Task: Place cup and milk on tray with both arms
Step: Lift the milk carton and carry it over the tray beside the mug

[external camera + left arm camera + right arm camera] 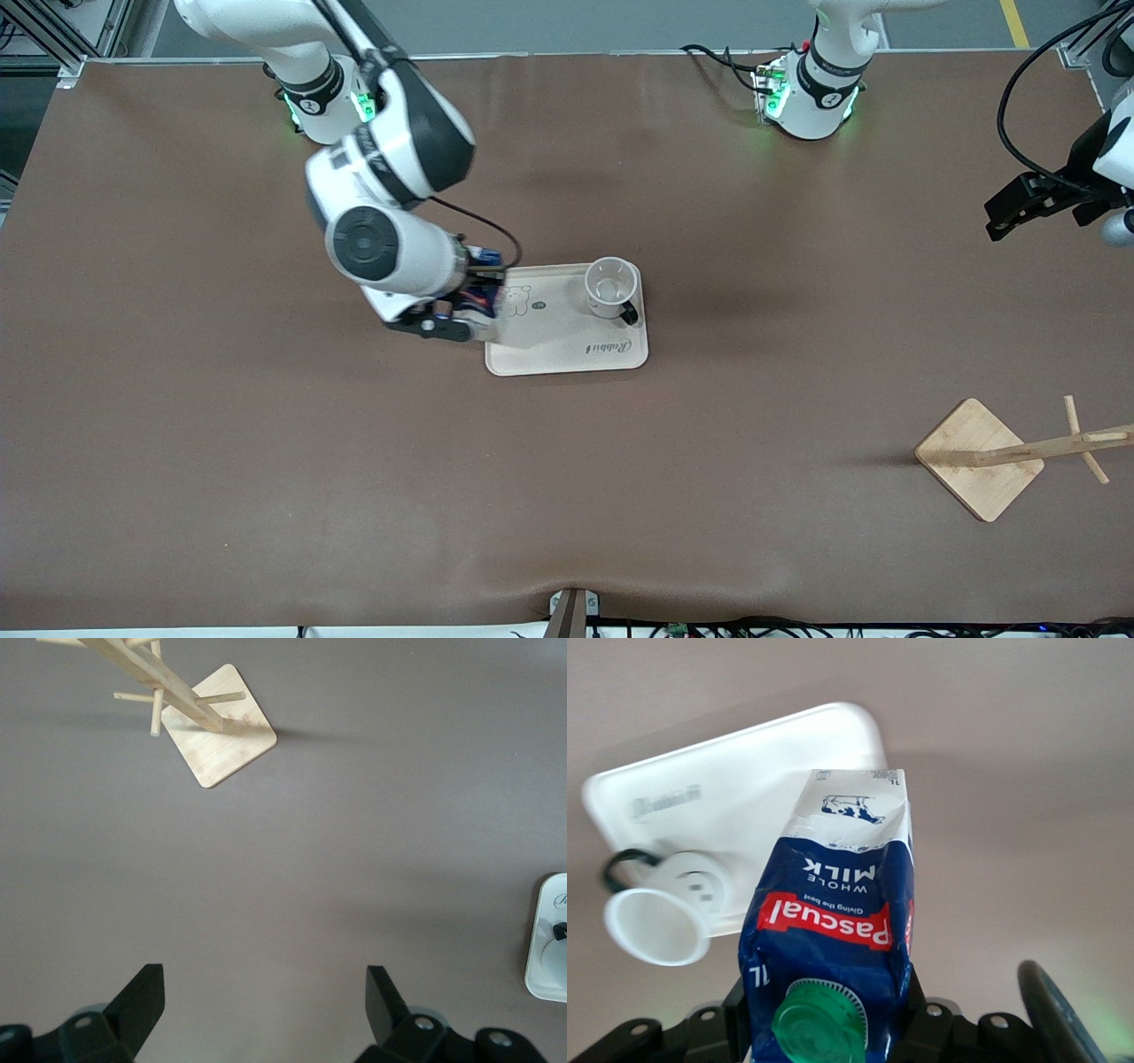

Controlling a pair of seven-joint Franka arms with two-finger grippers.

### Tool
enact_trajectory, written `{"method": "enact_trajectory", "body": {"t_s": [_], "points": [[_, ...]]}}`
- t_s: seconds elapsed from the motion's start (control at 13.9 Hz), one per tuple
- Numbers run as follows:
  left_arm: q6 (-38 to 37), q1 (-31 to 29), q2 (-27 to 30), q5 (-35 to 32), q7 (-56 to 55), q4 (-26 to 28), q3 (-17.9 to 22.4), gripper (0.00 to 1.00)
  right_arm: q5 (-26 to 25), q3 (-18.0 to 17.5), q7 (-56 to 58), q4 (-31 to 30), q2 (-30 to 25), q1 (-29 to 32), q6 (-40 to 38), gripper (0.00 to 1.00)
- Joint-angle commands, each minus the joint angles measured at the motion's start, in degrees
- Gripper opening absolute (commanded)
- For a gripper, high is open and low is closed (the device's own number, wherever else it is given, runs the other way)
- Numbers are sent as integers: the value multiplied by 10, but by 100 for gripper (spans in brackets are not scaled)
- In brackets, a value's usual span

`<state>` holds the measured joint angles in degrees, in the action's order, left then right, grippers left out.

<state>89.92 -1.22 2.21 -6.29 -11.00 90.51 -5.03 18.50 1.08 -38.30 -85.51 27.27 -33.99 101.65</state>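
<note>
The cream tray lies mid-table. The white cup stands upright on it, at the corner toward the left arm's end. My right gripper is shut on the blue milk carton and holds it over the tray's edge toward the right arm's end. In the right wrist view the carton, with its green cap, sits between my fingers, its pale base over the tray beside the cup. I cannot tell whether the base touches the tray. My left gripper is open and empty, raised over bare table; it also shows in the left wrist view.
A bamboo stand with a square base and pegs stands toward the left arm's end, nearer the front camera; it also shows in the left wrist view. The tray's edge shows in that view too. Brown mat covers the table.
</note>
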Motion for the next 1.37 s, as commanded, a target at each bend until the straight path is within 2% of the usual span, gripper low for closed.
{"method": "enact_trajectory", "body": {"t_s": [0.0,0.65,0.79,1.01,1.08,1.15,1.22,1.3], "points": [[3,-4,10,3,9,5,-1,100,29,8,-9,27,27,-20,15,0],[2,-4,10,3,9,7,-2,100,24,8,22,24,67,-35,11,0],[2,-4,10,3,8,6,-2,100,24,8,59,23,67,-30,-3,0],[2,-4,10,3,8,6,-2,100,24,8,54,23,67,-29,-15,0],[3,-4,10,3,8,5,-2,100,24,8,53,24,67,-28,-15,27],[2,-4,10,3,8,6,-2,100,23,8,51,23,67,-27,-16,57],[2,-4,10,3,8,6,-2,100,23,9,51,24,67,-26,-16,65],[2,-4,10,3,8,6,-2,100,23,9,52,24,67,-25,-16,79]]}}
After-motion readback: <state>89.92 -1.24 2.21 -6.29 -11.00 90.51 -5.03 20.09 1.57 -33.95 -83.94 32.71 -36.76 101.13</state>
